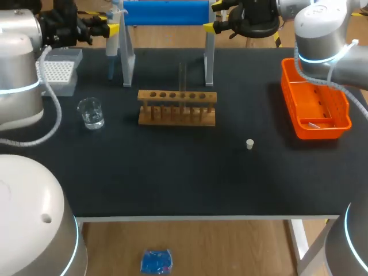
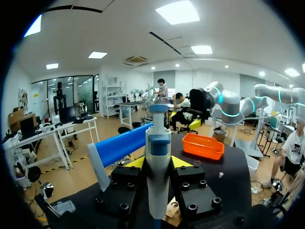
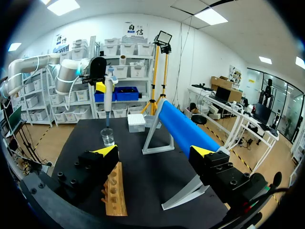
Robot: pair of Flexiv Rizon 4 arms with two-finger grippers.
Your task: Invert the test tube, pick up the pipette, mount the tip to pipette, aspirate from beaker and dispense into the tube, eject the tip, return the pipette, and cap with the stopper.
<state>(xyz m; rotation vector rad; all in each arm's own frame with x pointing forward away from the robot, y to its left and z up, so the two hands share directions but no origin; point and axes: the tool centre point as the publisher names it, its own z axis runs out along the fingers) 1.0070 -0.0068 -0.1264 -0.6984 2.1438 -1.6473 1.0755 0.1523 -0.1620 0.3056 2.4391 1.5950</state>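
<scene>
My left gripper is shut on the white and blue pipette at the table's far left, holding it upright above the surface; in the left wrist view the pipette stands between the yellow tips. The clear test tube stands upright in the wooden rack. A glass beaker with liquid sits left of the rack, and the tip box lies behind it. The small white stopper rests right of the middle. My right gripper is open and holds nothing, high at the far side.
A stand with a blue bar on two grey legs spans the far middle, its left leg right beside the pipette. An orange basket sits at the right edge under my right arm. The rack lies below my right gripper.
</scene>
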